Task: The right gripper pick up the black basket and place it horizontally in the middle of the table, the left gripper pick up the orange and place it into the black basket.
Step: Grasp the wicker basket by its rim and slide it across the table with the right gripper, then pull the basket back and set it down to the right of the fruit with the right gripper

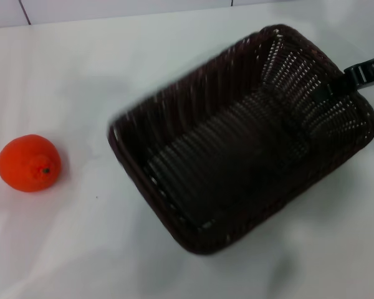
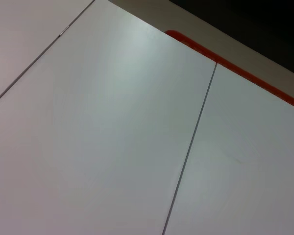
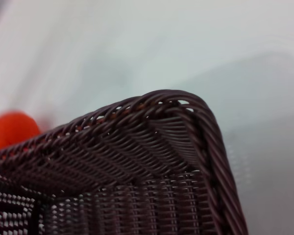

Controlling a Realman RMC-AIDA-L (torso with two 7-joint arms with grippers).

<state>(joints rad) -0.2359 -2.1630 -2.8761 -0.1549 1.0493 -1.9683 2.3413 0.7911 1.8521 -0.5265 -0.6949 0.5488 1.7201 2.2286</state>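
While the right gripper (image 1: 340,83) pinches the black basket (image 1: 237,140) at its far-right rim, you see the orange (image 1: 29,162) well apart on the table (image 1: 81,249).

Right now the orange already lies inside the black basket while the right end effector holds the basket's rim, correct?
Not quite. The orange is not in the black basket; the head view shows it resting on the table, apart from the basket on the robot's left side. The rest holds: the right end effector is at the basket's far right rim.
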